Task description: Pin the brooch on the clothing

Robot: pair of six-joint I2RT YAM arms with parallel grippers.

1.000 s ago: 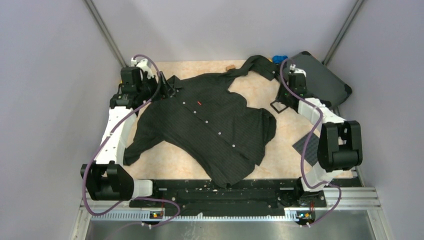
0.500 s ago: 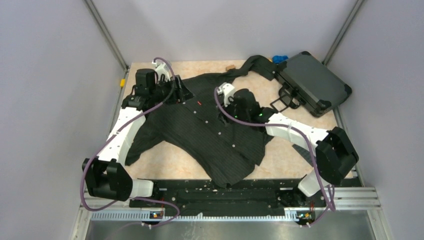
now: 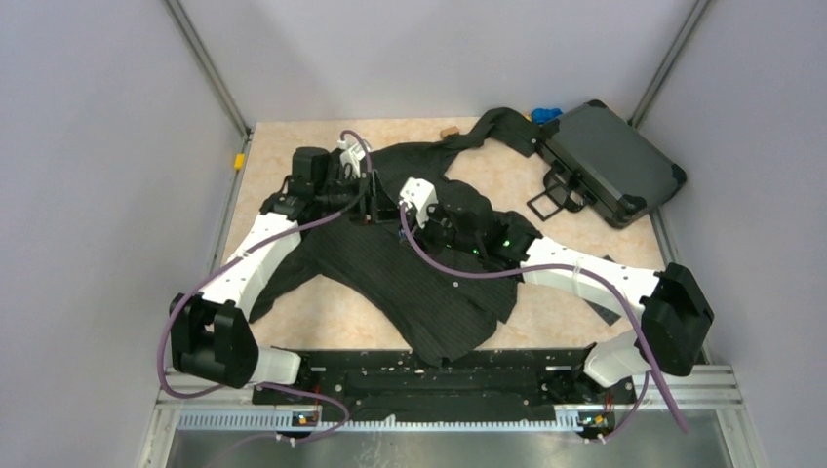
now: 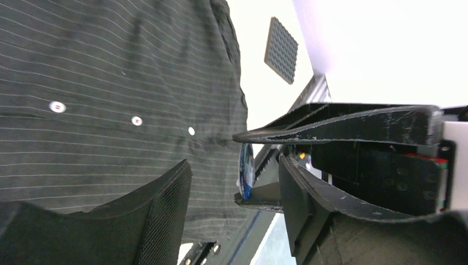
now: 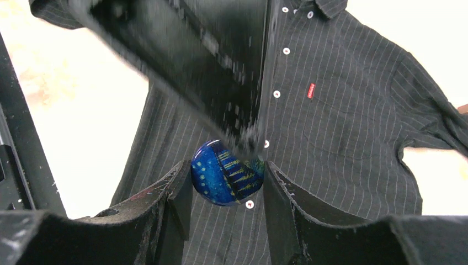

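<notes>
Sitting pinched between the right jaws is the brooch point(image 5: 227, 172).

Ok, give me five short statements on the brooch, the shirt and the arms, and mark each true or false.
1. The right end effector grips the brooch. True.
2. The brooch is pinned to the shirt. False: it is held above the shirt, not yet pinned.
3. The left end effector is open. True.
4. The shirt is packed in the case. False: it lies spread on the table, outside the case.
5. The shirt's tag is green. False: it is red.
</notes>
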